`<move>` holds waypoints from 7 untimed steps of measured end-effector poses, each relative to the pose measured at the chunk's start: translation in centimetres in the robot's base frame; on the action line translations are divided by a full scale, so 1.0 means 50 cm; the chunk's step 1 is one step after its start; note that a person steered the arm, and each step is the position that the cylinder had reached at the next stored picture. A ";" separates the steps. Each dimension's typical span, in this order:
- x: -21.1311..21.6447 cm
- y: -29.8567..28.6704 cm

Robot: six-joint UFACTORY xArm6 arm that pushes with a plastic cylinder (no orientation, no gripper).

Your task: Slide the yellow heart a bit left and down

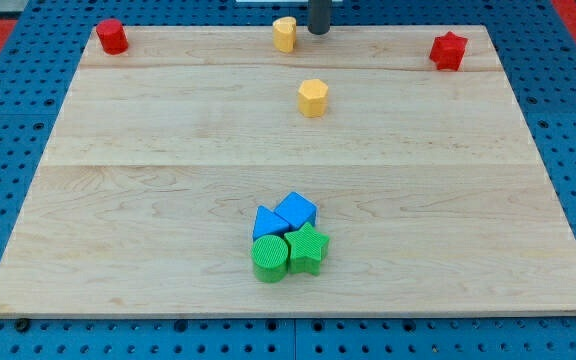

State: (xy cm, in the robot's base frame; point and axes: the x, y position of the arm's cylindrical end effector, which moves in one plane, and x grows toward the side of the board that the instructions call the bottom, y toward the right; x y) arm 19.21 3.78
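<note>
Just to the view's left of our tip (318, 31), close but apart, sat the yellow heart (284, 33) by the desk's (168, 200) top edge; we carried no claw, only a bare rod, grasping nothing.

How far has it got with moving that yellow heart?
Nothing looks done: the yellow heart sits at the board's top edge. In hand: my tip stands just to its right, apparently not touching, placed to push leftward. Left: the whole slide left and down.
</note>
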 end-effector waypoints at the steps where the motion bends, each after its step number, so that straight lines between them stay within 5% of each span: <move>1: 0.002 -0.047; 4: 0.002 -0.080; 7: 0.202 -0.173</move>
